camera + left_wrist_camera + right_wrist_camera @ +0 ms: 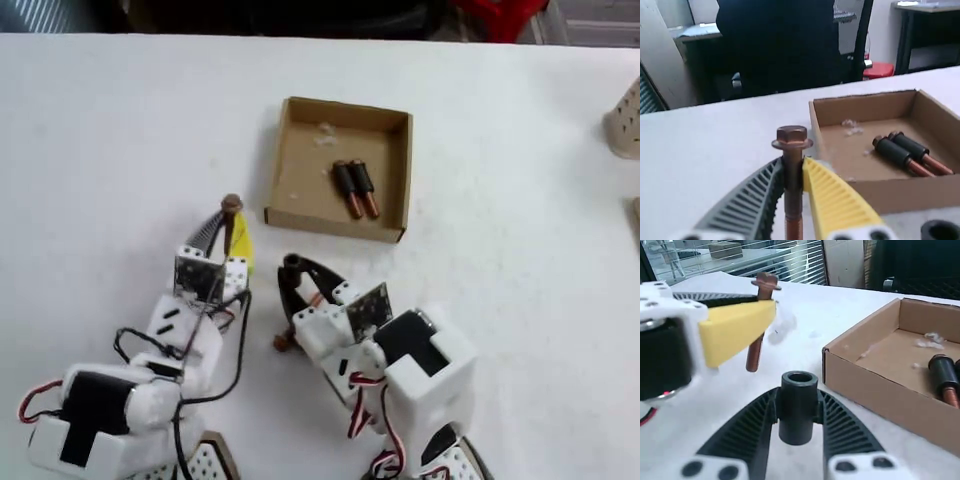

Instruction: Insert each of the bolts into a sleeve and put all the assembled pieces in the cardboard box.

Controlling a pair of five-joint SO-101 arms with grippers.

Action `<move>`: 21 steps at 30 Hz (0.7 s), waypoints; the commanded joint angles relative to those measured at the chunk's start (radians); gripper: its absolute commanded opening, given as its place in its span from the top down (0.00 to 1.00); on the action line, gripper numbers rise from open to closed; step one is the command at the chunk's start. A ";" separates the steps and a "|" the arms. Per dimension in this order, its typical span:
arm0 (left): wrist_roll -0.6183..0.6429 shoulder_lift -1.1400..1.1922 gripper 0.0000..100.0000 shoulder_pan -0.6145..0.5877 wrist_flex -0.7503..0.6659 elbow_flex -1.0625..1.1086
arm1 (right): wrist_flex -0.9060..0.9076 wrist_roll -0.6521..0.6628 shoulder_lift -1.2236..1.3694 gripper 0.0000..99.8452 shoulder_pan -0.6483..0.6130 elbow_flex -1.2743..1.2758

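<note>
Closest in, my left tool [792, 167] is pinching a copper bolt [792, 142] between its grey and yellow fingers. The bolt stands upright, with its flanged hex head above the fingertips and its shank running down between them. This tool sits just off the near-left corner of the cardboard box [330, 221], above the white surface [120, 130].

Next along, my right tool [797, 412] is closed on a black sleeve [798, 390], gripping it on both sides with its black ribbed fingers. The sleeve stands upright with its open bore facing up. It is in front of the box's near wall, close to the same near-left corner. From my right wrist, the bolt shows beyond the sleeve and higher, clear of it, with its lower end not in the bore.

Further right, inside the box, two assembled pieces [355, 188] lie side by side and touching, toward the right half of its floor. Each is a black sleeve with a copper shank sticking out of the end nearer me.
</note>
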 commanded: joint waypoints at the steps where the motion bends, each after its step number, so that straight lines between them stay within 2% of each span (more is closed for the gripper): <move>1: -0.009 -0.038 0.98 0.018 -0.161 0.002 | 0.030 0.015 -0.027 0.98 -0.001 -0.009; 6: -0.009 -0.038 0.98 0.022 -0.236 0.002 | 0.041 0.015 -0.027 0.98 0.001 -0.028; 14: -0.009 -0.041 0.98 0.145 -0.241 0.002 | 0.041 0.015 -0.027 0.98 0.001 -0.031; 17: -0.008 -0.087 0.98 0.151 -0.233 0.002 | 0.042 0.015 -0.027 0.98 0.002 -0.031; 19: -0.008 -0.140 0.98 0.150 -0.190 0.000 | 0.042 0.015 -0.027 0.98 0.002 -0.031; 21: -0.003 -0.213 0.98 0.154 -0.064 0.000 | 0.042 0.015 -0.027 0.98 0.002 -0.031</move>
